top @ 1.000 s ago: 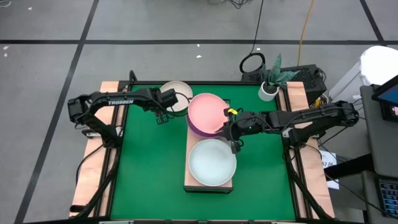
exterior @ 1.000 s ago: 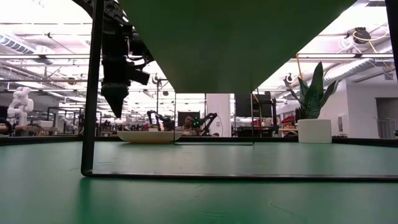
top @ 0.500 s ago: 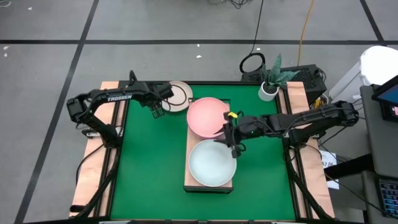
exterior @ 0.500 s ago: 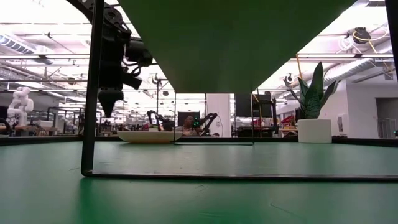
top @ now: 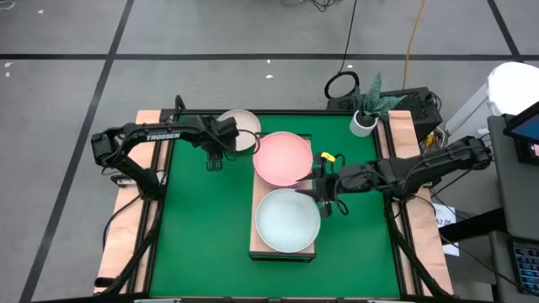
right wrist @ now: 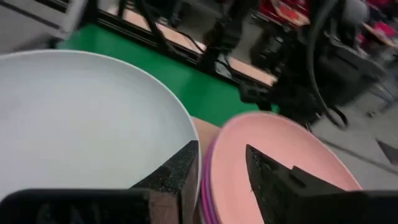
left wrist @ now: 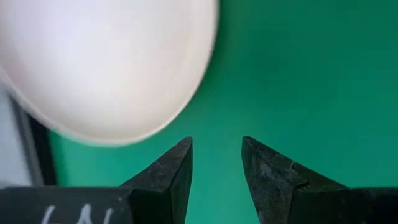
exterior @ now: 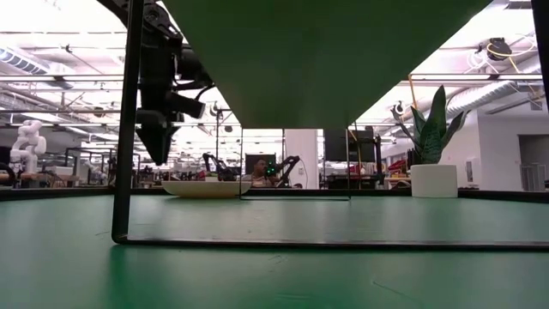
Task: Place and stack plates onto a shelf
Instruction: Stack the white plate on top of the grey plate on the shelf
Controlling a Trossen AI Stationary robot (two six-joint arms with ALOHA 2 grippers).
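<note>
Cream plate [left wrist: 106,62] just beyond left gripper [left wrist: 216,163]

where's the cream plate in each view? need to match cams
High: cream plate at the table's far edge, beside the left gripper.
Low: far back, left of centre.
Left wrist: fills the upper left.
Right wrist: not visible.
Shared landmark: green mat.
</note>
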